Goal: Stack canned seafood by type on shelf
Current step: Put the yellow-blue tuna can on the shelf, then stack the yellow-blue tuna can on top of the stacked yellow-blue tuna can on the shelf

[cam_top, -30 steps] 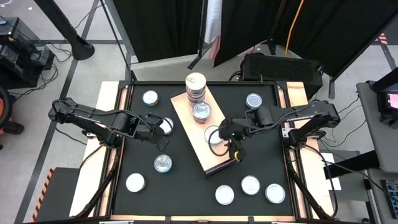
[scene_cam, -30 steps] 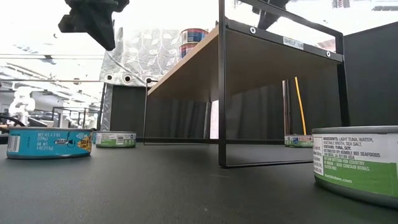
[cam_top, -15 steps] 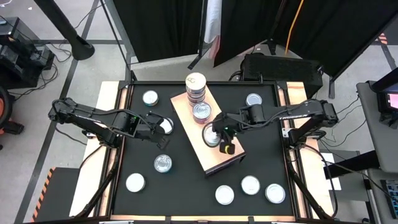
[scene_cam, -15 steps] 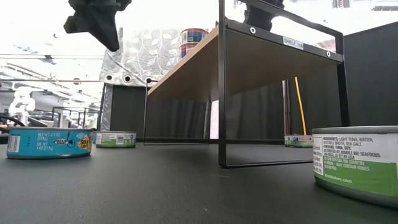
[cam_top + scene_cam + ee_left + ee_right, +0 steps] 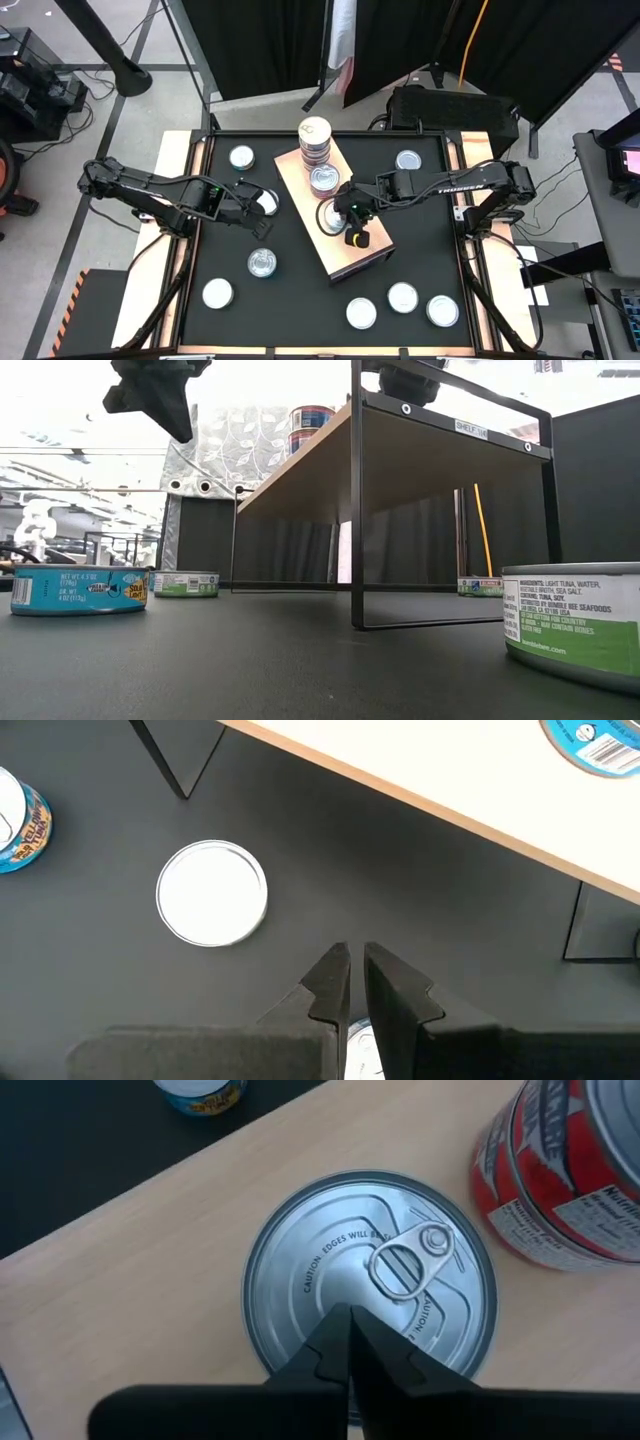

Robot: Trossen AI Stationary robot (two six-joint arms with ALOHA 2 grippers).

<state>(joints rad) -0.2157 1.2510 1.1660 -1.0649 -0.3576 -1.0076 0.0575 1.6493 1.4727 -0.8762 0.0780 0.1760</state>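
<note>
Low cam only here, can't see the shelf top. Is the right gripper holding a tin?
Observer: No. The right gripper is shut with nothing between its fingers. Its tips are at the lid of a pull-tab tin lying on the shelf.
Operator: Anything next to that tin?
Observer: A red-labelled tin stands close beside it on the shelf.
Operator: Left arm?
Observer: The left gripper is above the black tabletop beside the shelf, fingers nearly together.
</note>
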